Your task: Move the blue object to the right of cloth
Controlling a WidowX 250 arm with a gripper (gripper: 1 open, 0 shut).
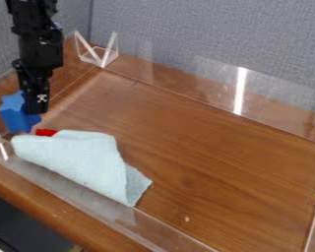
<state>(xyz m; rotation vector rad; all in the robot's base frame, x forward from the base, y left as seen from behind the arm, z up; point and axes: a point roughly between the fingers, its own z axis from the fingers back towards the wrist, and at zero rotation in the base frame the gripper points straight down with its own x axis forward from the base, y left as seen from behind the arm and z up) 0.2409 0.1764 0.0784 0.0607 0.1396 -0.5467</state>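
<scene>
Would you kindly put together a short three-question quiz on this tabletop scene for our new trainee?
1. True or false: the blue object already lies to the right of the cloth in the camera view.
2. Multiple choice: the tiny red piece sits (A) at the cloth's upper left edge, near the blue object; (B) at the table's far right corner; (C) on top of the pincer.
3. Short answer: which way does the pincer point?

Key: 1. False; it is at the cloth's upper left. 2. A. 3. Straight down, right beside the blue object.
</scene>
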